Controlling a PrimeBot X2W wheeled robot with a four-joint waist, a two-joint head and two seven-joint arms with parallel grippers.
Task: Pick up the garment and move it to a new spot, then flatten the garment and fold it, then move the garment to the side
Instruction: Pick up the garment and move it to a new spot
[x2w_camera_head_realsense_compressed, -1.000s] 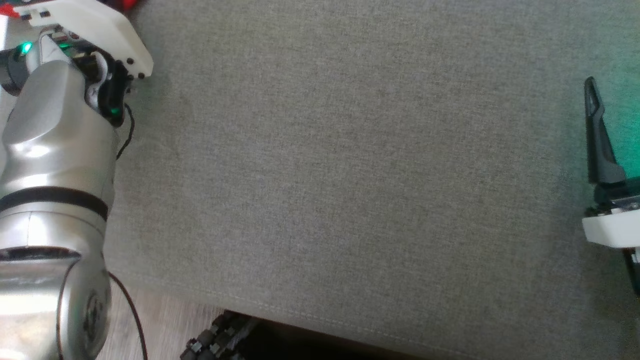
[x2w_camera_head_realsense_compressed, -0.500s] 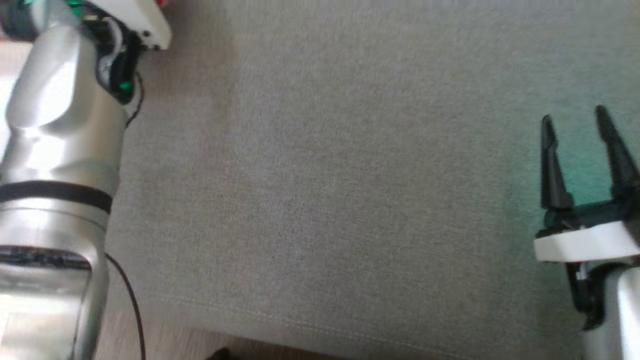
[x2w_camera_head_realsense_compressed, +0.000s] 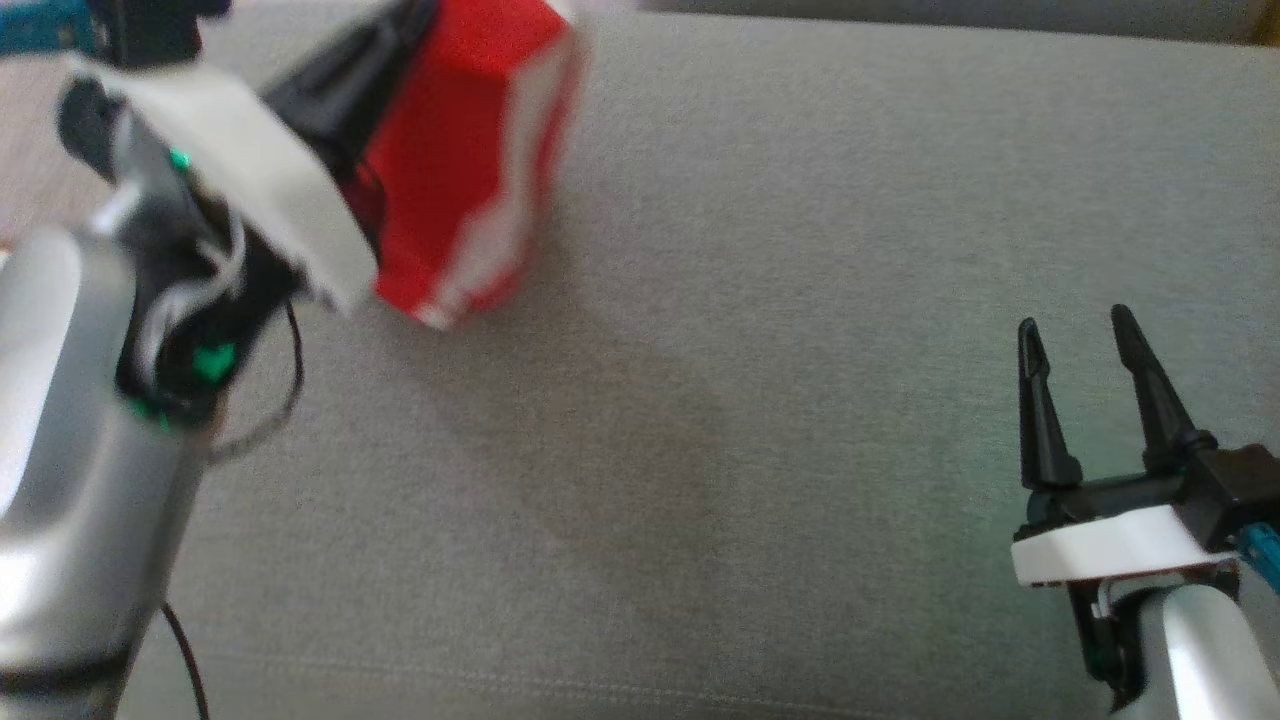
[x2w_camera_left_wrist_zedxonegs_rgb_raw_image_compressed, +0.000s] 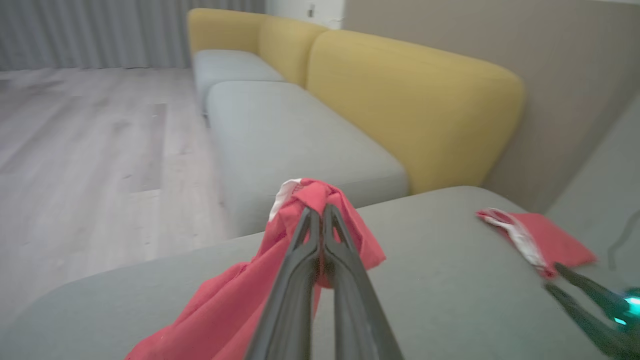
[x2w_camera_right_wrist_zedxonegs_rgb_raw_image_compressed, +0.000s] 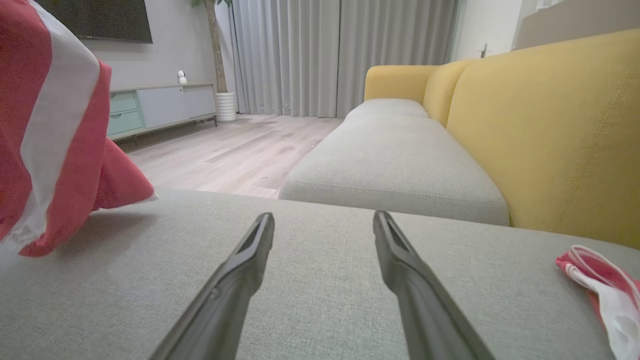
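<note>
Left wrist view, nearest first: clamping the left gripper (x2w_camera_left_wrist_zedxonegs_rgb_raw_image_compressed: 321, 212) on a bunched fold of the garment (x2w_camera_left_wrist_zedxonegs_rgb_raw_image_compressed: 225, 310), both fingers pressed together with red cloth pinched at the tips. Letting the rest of the cloth hang down and toward the lower left, with a white edge showing at the top of the bunch. Holding the whole bundle over the grey cushion (x2w_camera_left_wrist_zedxonegs_rgb_raw_image_compressed: 440, 290).

Head view: holding the garment at the upper left, lifted above the cushion and casting a broad shadow on the fabric beneath. Blurring too heavily for judging contact between lowest corner and cushion. Holding the right gripper (x2w_camera_head_realsense_compressed: 1075, 325) at the lower right, well apart from the garment, fingers spread apart and gripping nothing.

Right wrist view: pointing the two parted fingers along the cushion top, with the hanging garment, red with a broad white stripe, at the left edge. Showing a second red cloth (x2w_camera_right_wrist_zedxonegs_rgb_raw_image_compressed: 600, 280) with white bands farther out on the same cushion, lying flat at the right edge, well apart from the held piece.

Beyond the cushion: showing a grey seat (x2w_camera_right_wrist_zedxonegs_rgb_raw_image_compressed: 390, 170) against a yellow backrest (x2w_camera_right_wrist_zedxonegs_rgb_raw_image_compressed: 550, 140), then wooden floor (x2w_camera_right_wrist_zedxonegs_rgb_raw_image_compressed: 225, 155), a low cabinet (x2w_camera_right_wrist_zedxonegs_rgb_raw_image_compressed: 160, 105) and pale curtains (x2w_camera_right_wrist_zedxonegs_rgb_raw_image_compressed: 325, 55) at the far wall.
</note>
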